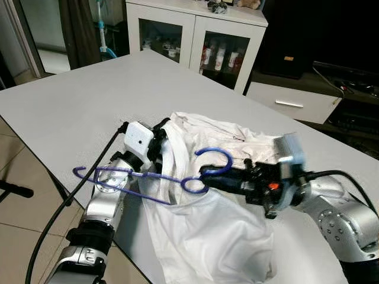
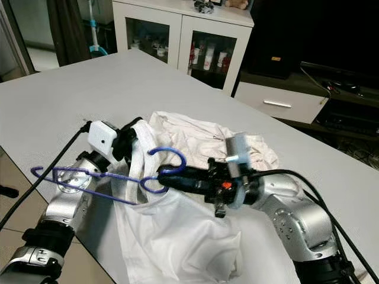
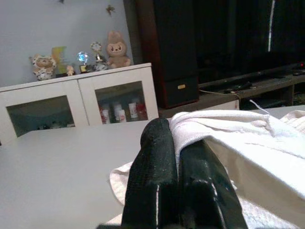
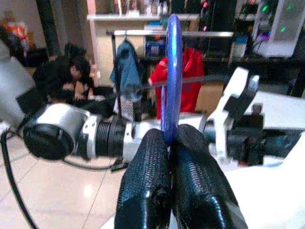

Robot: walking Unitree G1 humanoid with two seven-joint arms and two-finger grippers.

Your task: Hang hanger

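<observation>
We are observing the blue hanger (image 1: pixel 155 176) held up above the grey table (image 1: pixel 71 100), its hook (image 1: pixel 214 160) curling up over a white garment (image 1: pixel 207 231) and its far end (image 1: pixel 83 173) still inside the table edge, over the table top. The right gripper (image 1: pixel 204 173) is clamping the hanger at the base of the hook, its two black fingers (image 4: pixel 157 181) pressed together on the blue wire. The left gripper (image 3: pixel 174 157) is pinching a fold of the white garment, fingers closed on the cloth near the collar end, with the left arm (image 1: pixel 103 207) lying under the hanger's shoulder bar.

The garment is sprawling over the table corner and staying inside the near edge, bunched up between the two arms. A black cable (image 1: pixel 65 207) is running from the left wrist down past the table edge.

Beyond the table, a white glass-fronted cabinet (image 1: pixel 195 41) is holding bottles, with soft toys (image 3: pixel 114 50) on its top. To its right a dark speaker (image 3: pixel 167 52) and a low white drawer unit (image 1: pixel 293 102) are standing. In the right wrist view we are seeing a clothes rail (image 4: pixel 157 33) carrying a red garment (image 4: pixel 193 81) and a blue one (image 4: pixel 125 69), well apart from the table.
</observation>
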